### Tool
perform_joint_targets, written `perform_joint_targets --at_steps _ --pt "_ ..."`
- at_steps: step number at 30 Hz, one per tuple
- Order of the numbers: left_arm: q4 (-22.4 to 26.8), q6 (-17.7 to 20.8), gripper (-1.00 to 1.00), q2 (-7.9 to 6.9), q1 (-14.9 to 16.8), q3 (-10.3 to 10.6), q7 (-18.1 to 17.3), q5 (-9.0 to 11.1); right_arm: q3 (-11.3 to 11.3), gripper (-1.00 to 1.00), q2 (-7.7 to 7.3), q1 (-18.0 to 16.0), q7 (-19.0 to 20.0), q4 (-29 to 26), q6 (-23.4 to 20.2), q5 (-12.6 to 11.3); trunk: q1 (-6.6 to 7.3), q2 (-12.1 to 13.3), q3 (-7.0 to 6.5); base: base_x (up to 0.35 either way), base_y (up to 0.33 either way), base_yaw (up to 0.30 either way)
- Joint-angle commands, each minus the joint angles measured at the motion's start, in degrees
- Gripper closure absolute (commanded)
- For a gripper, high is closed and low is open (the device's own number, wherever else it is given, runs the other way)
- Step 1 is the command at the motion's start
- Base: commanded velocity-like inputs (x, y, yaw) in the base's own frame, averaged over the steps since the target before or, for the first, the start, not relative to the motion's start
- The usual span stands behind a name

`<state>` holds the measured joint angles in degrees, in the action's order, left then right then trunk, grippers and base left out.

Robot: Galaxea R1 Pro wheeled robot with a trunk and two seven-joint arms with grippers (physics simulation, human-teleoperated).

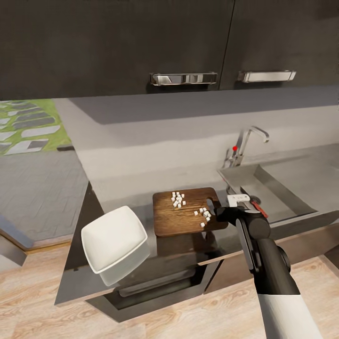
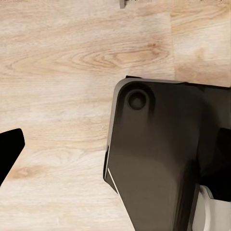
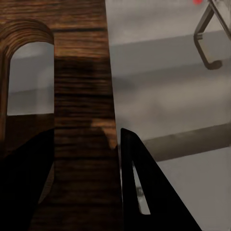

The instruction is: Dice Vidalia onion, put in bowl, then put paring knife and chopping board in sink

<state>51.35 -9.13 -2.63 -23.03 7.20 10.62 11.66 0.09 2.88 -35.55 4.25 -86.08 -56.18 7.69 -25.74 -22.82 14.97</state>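
Dark-brown board is held level in the air, long axis running along the countertop – slot end toward the sink – right gripper clamped on that end.

Grey countertop with white bowl and sink, chopping board held above it.

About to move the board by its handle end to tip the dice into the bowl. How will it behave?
The board looks like stiff wood, so it probably won't flex. The right gripper straddles its handle end, jaws either side of the edge, so the far end may sag or pivot. The dice lie loose in two clusters and will likely slide early; tilt slowly toward the bowl.
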Motion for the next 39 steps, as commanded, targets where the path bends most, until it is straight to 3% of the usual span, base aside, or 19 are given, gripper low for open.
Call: perform_joint_targets --at_steps 1,18,39 --pt "0.07 -0.18 -1.00 -0.10 0.00 0.35 0.46 0.55 0.00 1.00 0.02 -0.05 0.41 -0.06 -0.27 0.57 -0.04 -0.10 0.00 0.000 0.000 0.000" --pt "-0.02 -0.18 -1.00 -0.10 0.00 0.35 0.46 0.56 0.00 1.00 0.02 -0.05 0.41 -0.06 -0.28 0.57 -0.04 -0.10 -1.52 -0.080 0.069 0.000" --pt "-0.11 -0.18 -1.00 -0.10 0.00 0.35 0.46 0.56 0.00 1.00 0.02 -0.05 0.38 -0.06 -0.30 0.57 -0.04 -0.10 -3.40 -0.046 0.275 0.000"
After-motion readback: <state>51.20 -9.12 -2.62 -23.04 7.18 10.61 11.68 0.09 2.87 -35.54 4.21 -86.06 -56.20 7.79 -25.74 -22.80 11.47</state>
